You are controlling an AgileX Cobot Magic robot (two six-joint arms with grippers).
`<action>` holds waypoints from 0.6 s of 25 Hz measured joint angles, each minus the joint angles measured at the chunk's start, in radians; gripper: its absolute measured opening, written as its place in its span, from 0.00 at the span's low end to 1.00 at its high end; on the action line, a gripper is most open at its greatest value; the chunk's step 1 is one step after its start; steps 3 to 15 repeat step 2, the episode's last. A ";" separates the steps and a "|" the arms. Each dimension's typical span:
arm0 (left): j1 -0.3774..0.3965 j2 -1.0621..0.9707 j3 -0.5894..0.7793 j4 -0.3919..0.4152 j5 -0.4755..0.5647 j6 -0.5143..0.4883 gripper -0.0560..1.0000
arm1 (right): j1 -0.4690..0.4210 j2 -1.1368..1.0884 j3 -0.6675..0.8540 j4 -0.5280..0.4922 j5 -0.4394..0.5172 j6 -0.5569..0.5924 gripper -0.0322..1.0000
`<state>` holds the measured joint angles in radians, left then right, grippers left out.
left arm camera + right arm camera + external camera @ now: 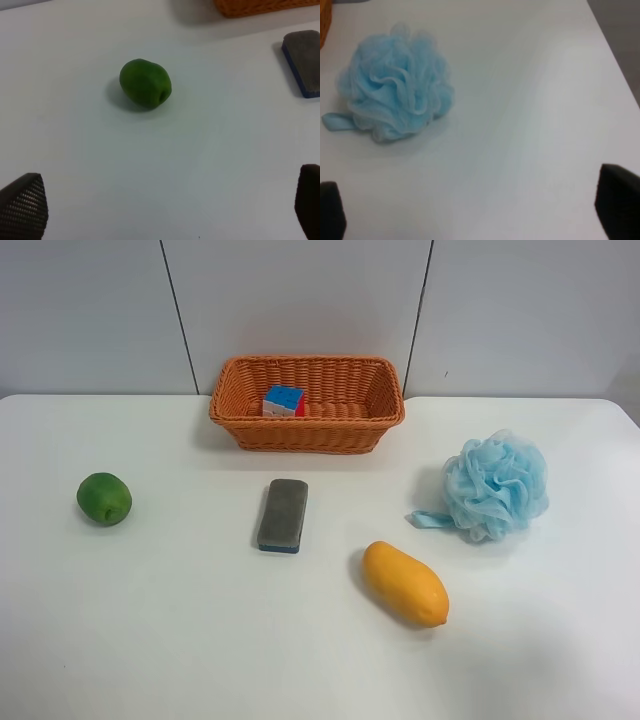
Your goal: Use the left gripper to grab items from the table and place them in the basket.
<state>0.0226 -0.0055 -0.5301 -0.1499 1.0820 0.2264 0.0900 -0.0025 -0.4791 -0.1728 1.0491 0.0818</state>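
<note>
Exterior high view: woven wicker basket, orange-brown, rectangular with flaring sides, sits at the far middle of the white table. Puzzle cube lies inside it, blue face up, toward its left part in this view. Block eraser, grey top over a blue base, lies just in front of the basket, long axis running roughly toward it. Orange mango, smooth, lies farther out, long axis diagonal to the basket's front. Green round fruit sits well apart, off the basket's left end; light-blue mesh bath puff, ruffled, off its right end. Nothing lies between fruit and basket.

Left gripper: fingers spread wide, empty, fruit ahead. Right gripper: fingers likewise apart, puff ahead.
</note>
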 joint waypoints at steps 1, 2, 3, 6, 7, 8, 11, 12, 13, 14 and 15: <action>0.000 0.000 0.000 0.000 0.000 0.000 0.99 | 0.000 0.000 0.000 0.000 0.000 0.000 0.99; 0.000 0.000 0.000 0.000 0.000 0.000 0.99 | 0.000 0.000 0.000 0.000 0.000 0.000 0.99; 0.000 0.000 0.000 0.000 0.000 0.000 0.99 | 0.000 0.000 0.000 0.000 0.000 0.000 0.99; 0.000 0.000 0.000 0.000 0.000 0.000 0.99 | 0.000 0.000 0.000 0.000 0.000 0.000 0.99; 0.000 0.000 0.000 0.000 0.000 0.000 0.99 | 0.000 0.000 0.000 0.000 0.000 0.000 0.99; 0.000 0.000 0.000 0.000 0.000 0.000 0.99 | 0.000 0.000 0.000 0.000 0.000 0.000 0.99; 0.000 0.000 0.000 0.000 0.000 0.000 0.99 | 0.000 0.000 0.000 0.000 0.000 0.000 0.99; 0.000 0.000 0.000 0.000 0.000 0.000 0.99 | 0.000 0.000 0.000 0.000 0.000 0.000 0.99; 0.000 0.000 0.000 0.000 0.000 0.000 0.99 | 0.000 0.000 0.000 0.000 0.000 0.000 0.99; 0.000 0.000 0.000 0.000 0.000 0.000 0.99 | 0.000 0.000 0.000 0.000 0.000 0.000 0.99; 0.000 0.000 0.000 0.000 0.000 0.000 0.99 | 0.000 0.000 0.000 0.000 0.000 0.000 0.99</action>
